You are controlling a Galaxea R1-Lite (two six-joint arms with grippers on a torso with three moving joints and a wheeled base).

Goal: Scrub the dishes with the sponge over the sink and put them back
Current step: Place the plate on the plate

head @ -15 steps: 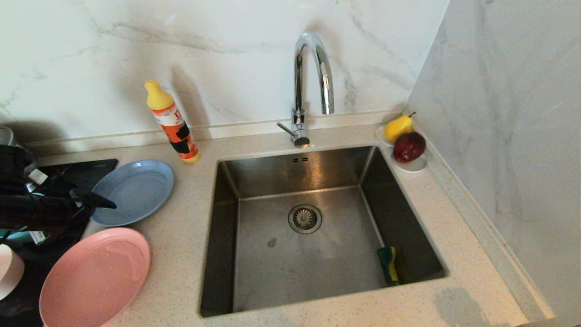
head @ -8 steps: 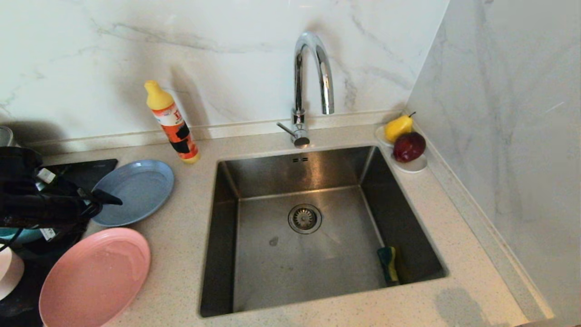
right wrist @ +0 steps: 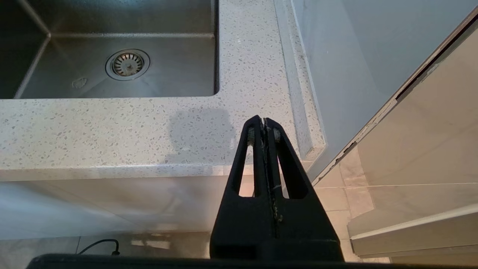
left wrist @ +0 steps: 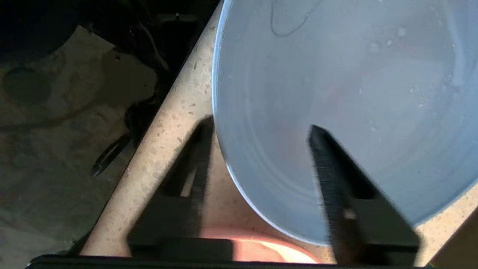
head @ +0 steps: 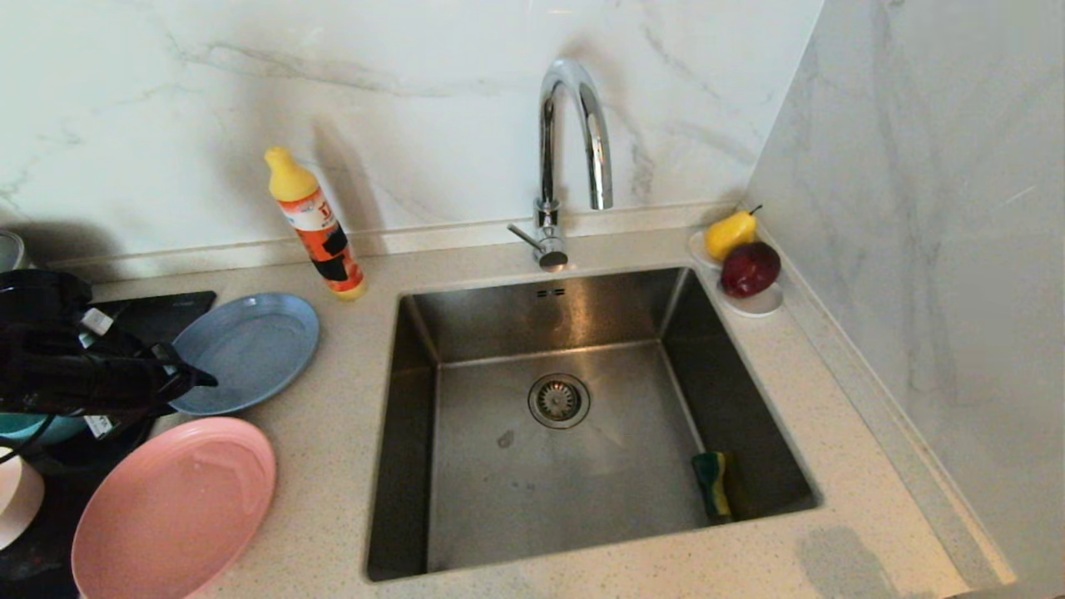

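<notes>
Head view first: the sink [head: 582, 433] fills the middle of the desk [head: 349, 466], steel and square, with the sponge [head: 712, 484] standing on edge against its right wall, near the front corner. Left of the basin lie the salmon-pink plate [head: 175, 509] at the front and the grey-blue plate [head: 246, 351] behind it; the teal bowl [head: 33, 428] and the pale bowl [head: 17, 497] sit at the far left edge, partly hidden.

My reading is that the step in hand is picking up the grey-blue plate. The left pincer [left wrist: 261, 130] reaches in low and steeply downward from the left, one finger over the plate's inner face, the other outside and below its rim. The jaws straddle the rim but a gap shows, so nothing is gripped. Next it must close on the rim, then lift and carry the plate over the basin.

The right pincer [right wrist: 264, 129] hangs parked off the desk's front right corner, clenched on nothing.
</notes>
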